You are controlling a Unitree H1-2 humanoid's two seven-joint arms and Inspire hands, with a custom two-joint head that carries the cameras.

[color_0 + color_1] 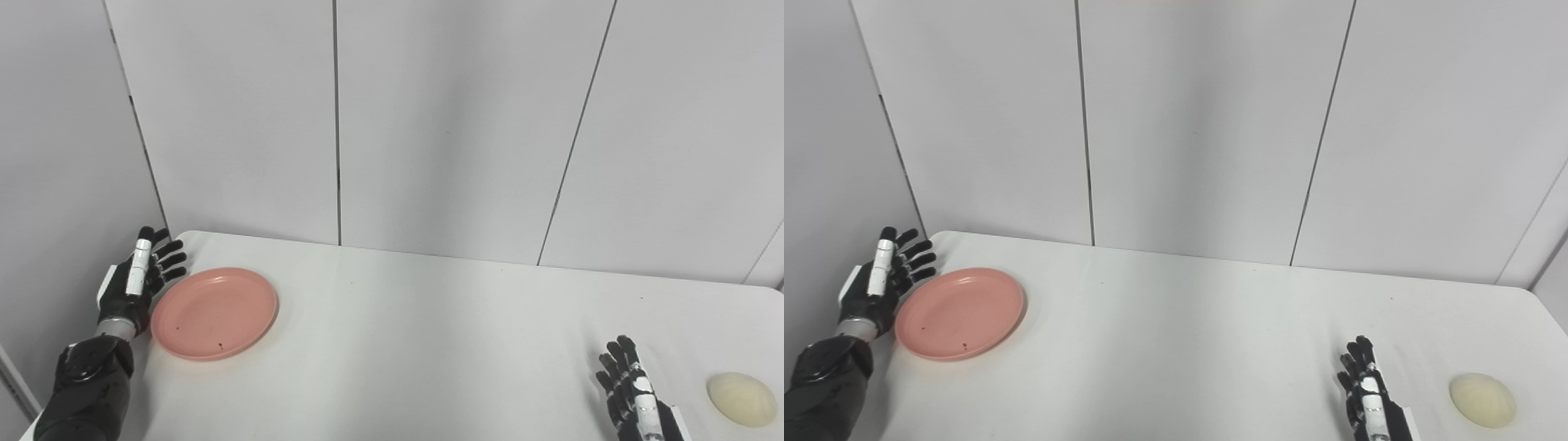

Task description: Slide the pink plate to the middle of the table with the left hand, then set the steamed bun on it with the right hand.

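The pink plate [214, 312] lies flat and empty on the left part of the white table [429, 343]. My left hand [138, 278] is open, edge-on, fingers straight, right beside the plate's left rim; I cannot tell whether it touches. The cream steamed bun [742, 399] sits on the table at the far right near the front. My right hand [631, 389] is open and empty, fingers pointing away, low near the front edge, a little left of the bun and apart from it.
Grey wall panels [429, 122] stand close behind the table's far edge and along the left side behind my left hand. The table's rounded far-left corner [190, 236] is just beyond that hand.
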